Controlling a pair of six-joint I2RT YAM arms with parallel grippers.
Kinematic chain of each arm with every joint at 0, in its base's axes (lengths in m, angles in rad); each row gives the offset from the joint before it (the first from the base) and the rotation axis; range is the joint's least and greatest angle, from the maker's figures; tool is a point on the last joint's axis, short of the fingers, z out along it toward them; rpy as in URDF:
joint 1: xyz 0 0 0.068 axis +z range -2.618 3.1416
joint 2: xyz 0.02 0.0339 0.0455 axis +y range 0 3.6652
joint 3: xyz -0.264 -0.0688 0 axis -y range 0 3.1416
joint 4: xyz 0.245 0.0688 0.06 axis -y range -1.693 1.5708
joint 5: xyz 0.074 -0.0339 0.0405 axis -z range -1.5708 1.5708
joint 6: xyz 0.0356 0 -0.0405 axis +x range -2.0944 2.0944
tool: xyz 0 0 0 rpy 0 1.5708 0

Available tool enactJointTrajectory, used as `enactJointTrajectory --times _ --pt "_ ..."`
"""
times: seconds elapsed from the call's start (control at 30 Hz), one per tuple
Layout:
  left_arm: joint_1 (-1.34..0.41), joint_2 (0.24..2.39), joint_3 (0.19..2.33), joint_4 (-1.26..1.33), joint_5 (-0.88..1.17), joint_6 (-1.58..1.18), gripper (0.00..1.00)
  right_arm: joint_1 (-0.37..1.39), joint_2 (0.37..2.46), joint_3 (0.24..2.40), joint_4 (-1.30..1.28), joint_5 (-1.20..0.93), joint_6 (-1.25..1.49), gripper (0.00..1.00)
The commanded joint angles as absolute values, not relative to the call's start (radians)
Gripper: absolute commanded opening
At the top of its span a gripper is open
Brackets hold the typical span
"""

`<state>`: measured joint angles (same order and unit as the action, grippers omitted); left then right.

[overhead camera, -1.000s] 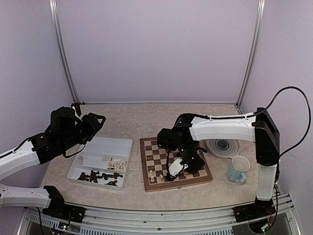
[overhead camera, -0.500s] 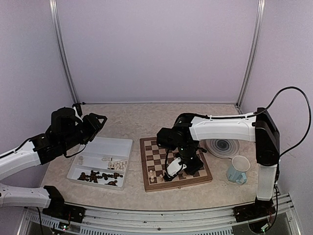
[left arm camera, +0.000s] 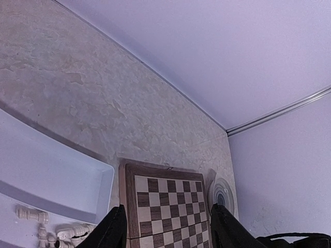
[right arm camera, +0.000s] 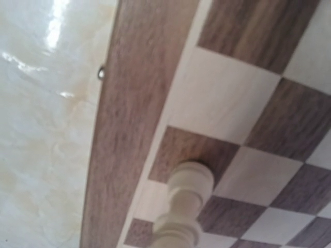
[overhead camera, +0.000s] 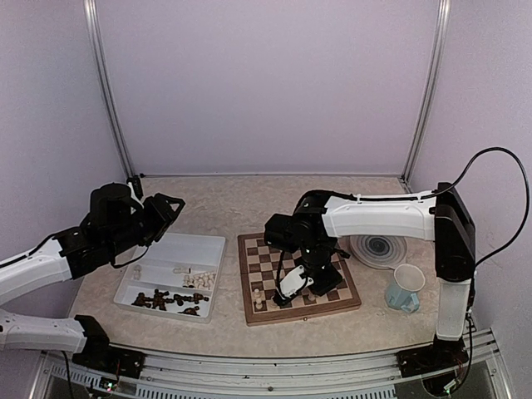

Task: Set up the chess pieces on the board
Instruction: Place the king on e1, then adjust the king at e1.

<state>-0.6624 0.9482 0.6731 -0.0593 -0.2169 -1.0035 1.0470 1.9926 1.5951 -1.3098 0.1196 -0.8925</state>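
The board [overhead camera: 264,256] lies mid-table, with a cream chess piece [overhead camera: 259,297] standing near its front left corner. My right gripper [overhead camera: 284,293] is low over the board's front rows. In the right wrist view a cream chess piece [right arm camera: 189,201] runs up from the lower edge, where my jaws are. Its base rests on a dark square of the board [right arm camera: 227,98] beside the border. My fingers are outside that view. My left gripper [overhead camera: 166,204] hangs open and empty above the tray's far left corner, facing the board [left arm camera: 165,201].
A white tray [overhead camera: 195,245] left of the board holds loose cream pieces [overhead camera: 198,277] and dark pieces [overhead camera: 166,299]. A round ringed plate [overhead camera: 378,249] and a pale blue cup [overhead camera: 405,288] stand to the right of the board.
My right gripper has slid a little to the left along the board's front rows and narrowed. The left gripper has drifted slightly right.
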Motion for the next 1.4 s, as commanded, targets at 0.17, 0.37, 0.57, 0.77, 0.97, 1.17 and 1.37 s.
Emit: enactJointTrajectory --times 0.17,0.37,0.57,0.77,0.97,1.17,1.37 --pt "-0.657 0.960 0.657 -0.031 -0.204 -1.007 0.56 1.020 1.937 1.544 -1.265 0.057 -0.911 0.30" --pt "-0.657 0.963 0.656 -0.032 -0.200 -1.009 0.56 0.913 1.837 1.473 -1.167 -0.043 -0.945 0.45" --pt "-0.657 0.989 0.683 -0.032 -0.193 -0.998 0.56 0.761 1.690 1.308 -0.959 -0.304 -0.954 0.42" --pt "-0.654 1.034 0.755 -0.081 -0.214 -0.938 0.55 0.732 1.530 1.062 -0.687 -0.410 -0.918 0.30" --pt "-0.652 1.062 0.802 -0.121 -0.219 -0.920 0.55 0.730 1.562 0.974 -0.569 -0.429 -0.886 0.23" --pt "-0.654 1.051 0.791 -0.122 -0.218 -0.943 0.55 0.730 1.596 0.928 -0.510 -0.454 -0.880 0.17" --pt "-0.654 1.036 0.778 -0.124 -0.222 -0.946 0.55 0.729 1.623 0.922 -0.489 -0.469 -0.879 0.15"
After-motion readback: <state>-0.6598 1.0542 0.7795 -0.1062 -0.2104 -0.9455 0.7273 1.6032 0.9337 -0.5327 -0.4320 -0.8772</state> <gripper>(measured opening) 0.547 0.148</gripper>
